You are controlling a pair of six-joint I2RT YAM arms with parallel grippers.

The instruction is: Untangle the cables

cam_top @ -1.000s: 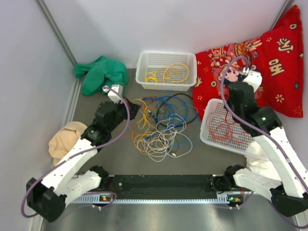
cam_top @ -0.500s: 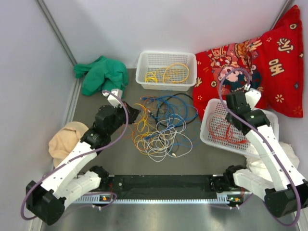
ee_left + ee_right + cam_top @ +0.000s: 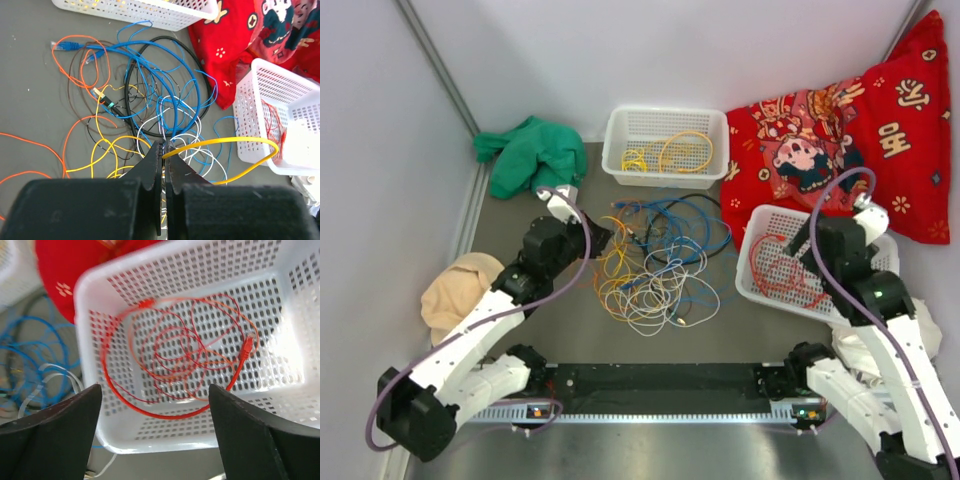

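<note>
The cables (image 3: 655,262) lie tangled mid-table: blue, white, yellow, orange and black loops, also spread across the left wrist view (image 3: 150,100). My left gripper (image 3: 604,236) sits at the tangle's left edge. Its jaws are shut (image 3: 164,148) on a yellow cable (image 3: 225,142) that arcs away to the right. My right gripper (image 3: 800,243) hovers over the right white basket (image 3: 760,228), wide open (image 3: 155,388) and holding nothing. Red cables (image 3: 180,350) lie coiled inside that basket. More yellow cables (image 3: 672,154) rest in the back basket (image 3: 618,128).
A green cloth (image 3: 528,152) lies at the back left and a beige cloth (image 3: 453,290) at the left wall. A red cushion (image 3: 890,120) leans at the back right. White cloth (image 3: 924,328) sits beside the right basket. A black rail (image 3: 660,384) spans the front.
My right gripper has opened and its arm has drawn back toward the near right, leaving the red cables lying in the basket. The left gripper has barely shifted.
</note>
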